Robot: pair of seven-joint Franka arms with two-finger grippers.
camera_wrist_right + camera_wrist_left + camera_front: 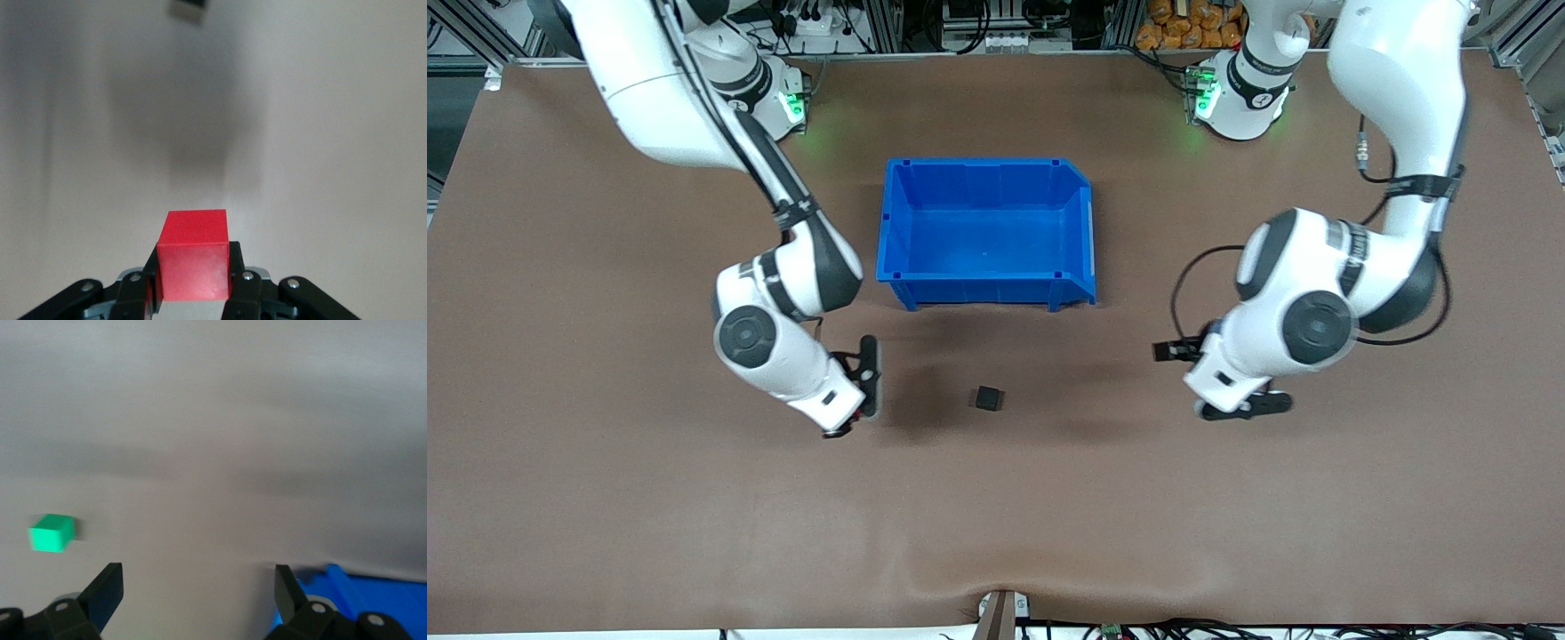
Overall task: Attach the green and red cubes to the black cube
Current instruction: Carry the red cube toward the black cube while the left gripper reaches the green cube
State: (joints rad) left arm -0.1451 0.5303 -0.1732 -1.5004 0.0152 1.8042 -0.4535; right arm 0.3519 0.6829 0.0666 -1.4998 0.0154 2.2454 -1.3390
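The black cube (988,398) lies on the brown table, nearer the front camera than the blue bin, and shows far ahead in the right wrist view as the black cube (187,8). My right gripper (861,409) hangs low beside it, toward the right arm's end. My right gripper (195,270) is shut on the red cube (195,257), which sticks out past the fingers. The green cube (52,533) rests on the table in the left wrist view only; the left arm hides it in the front view. My left gripper (197,587) is open and holds nothing. In the front view the left gripper (1200,387) is toward the left arm's end.
A blue bin (985,276) stands mid-table, farther from the front camera than the black cube, with nothing seen inside. One corner of the blue bin (367,597) shows beside a left finger. Both arms' elbows hang over the table on either side of the bin.
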